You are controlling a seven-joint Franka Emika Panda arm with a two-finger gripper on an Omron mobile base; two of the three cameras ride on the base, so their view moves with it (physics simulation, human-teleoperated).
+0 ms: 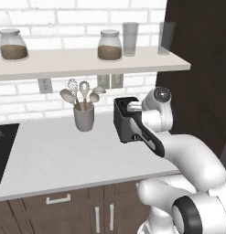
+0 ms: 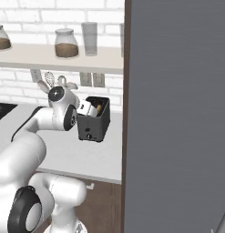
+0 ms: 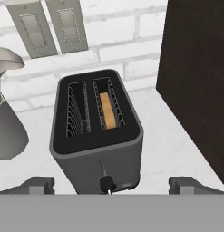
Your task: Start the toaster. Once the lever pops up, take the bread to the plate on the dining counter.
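The arm's wrist and forearm covered much of the toaster (image 1: 124,119) in the left base view, leaving its left side and part of its top showing, and the gripper itself could not be made out there. In the right base view the hand sat against the toaster's top left, the fingers hidden behind the wrist, and a wide dark panel (image 2: 177,113) blocked the whole right side of the scene. In the hand view the gripper (image 3: 111,185) showed as two dark fingertips (image 3: 38,183) cut off by the bottom of the picture, spread wide to either side of the toaster's narrow end, holding nothing and touching nothing that could be seen. The toaster stood on the light worktop (image 1: 64,155) near the brick wall, just beside the dark panel. The bread (image 3: 108,109) sat deep in the right-hand slot, only its golden top edge visible; the other slot was empty. The lever (image 3: 107,183) on the near end sat low, partly cut off. A utensil holder (image 1: 84,117) stood left of the toaster, only partly in the hand view.
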